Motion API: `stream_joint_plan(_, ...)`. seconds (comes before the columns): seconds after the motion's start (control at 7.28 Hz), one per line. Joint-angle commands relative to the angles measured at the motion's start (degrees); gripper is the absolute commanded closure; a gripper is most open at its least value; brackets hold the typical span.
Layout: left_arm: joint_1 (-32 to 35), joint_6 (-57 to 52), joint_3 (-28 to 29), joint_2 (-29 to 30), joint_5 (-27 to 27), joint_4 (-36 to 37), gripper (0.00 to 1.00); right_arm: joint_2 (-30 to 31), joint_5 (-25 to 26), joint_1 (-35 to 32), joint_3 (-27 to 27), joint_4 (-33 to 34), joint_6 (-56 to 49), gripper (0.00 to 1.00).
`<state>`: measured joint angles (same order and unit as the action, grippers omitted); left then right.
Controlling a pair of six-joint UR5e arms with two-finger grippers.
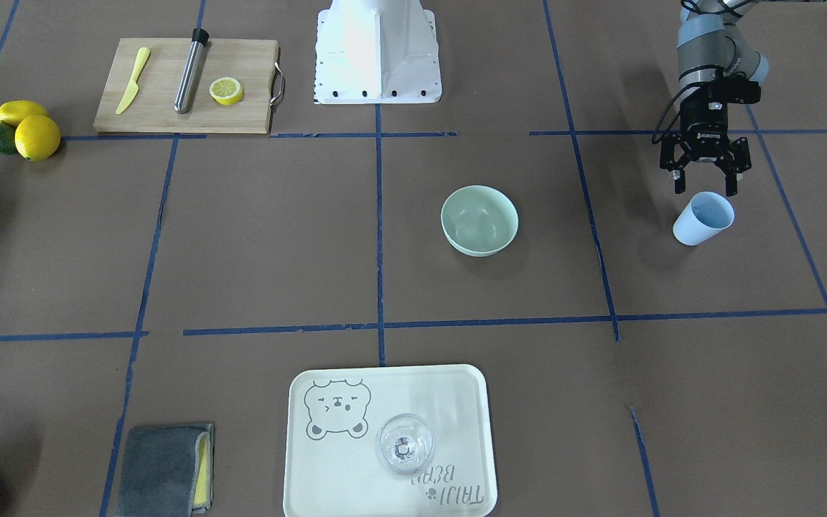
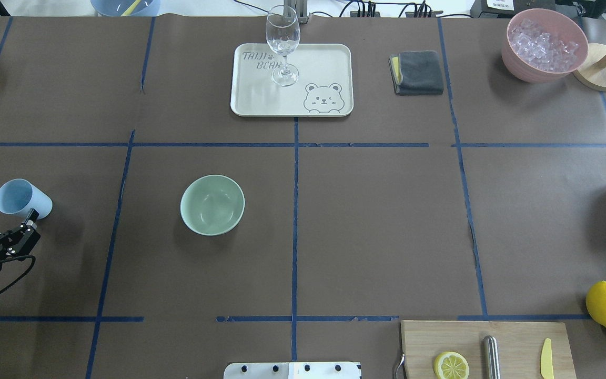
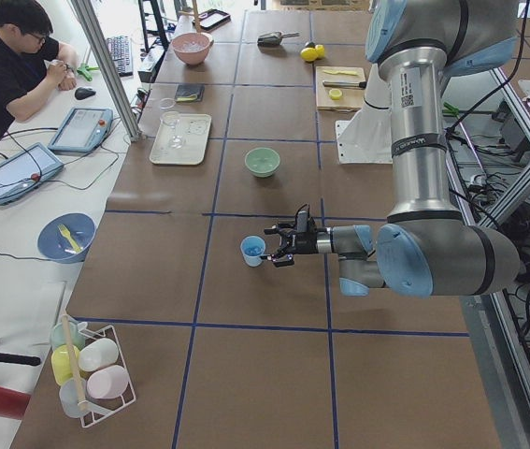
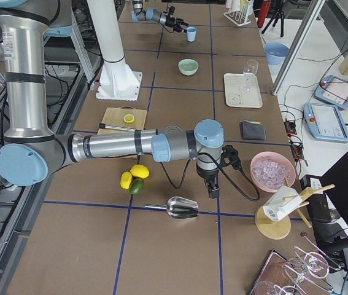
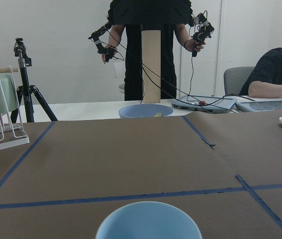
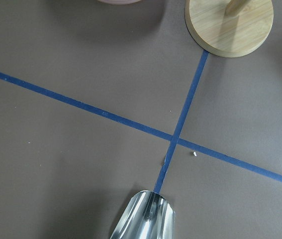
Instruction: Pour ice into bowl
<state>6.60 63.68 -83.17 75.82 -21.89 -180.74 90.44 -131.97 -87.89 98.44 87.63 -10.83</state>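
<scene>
Left gripper (image 1: 704, 188) hovering, fingers spread, just beside smooth light blue cup (image 1: 703, 218). Round matte mint bowl (image 1: 479, 220) sitting mid-table, well apart; ice not discernible. Right gripper (image 4: 213, 192) hanging over shiny metal scoop (image 4: 183, 208), open or shut cannot be told

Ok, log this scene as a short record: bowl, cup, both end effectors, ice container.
bowl: mint green, mid-table, looks empty
light blue cup: upright on the table, not gripped
left end effector: open, just short of the cup
right end effector: near the metal scoop; open or shut cannot be told
pink container: table corner, filled with ice pieces
</scene>
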Motion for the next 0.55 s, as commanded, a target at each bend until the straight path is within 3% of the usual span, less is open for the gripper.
stream_joint_plan(0.0,0.0,0.0,2.2,1.4,0.6,-0.2,0.00,0.0,0.0,0.0,0.0,0.0,0.0,0.00)
stream_joint_plan(0.41,0.1,0.0,4.1,1.6,0.1,-0.1,0.00,0.0,0.0,0.0,0.0,0.0,0.0,0.00)
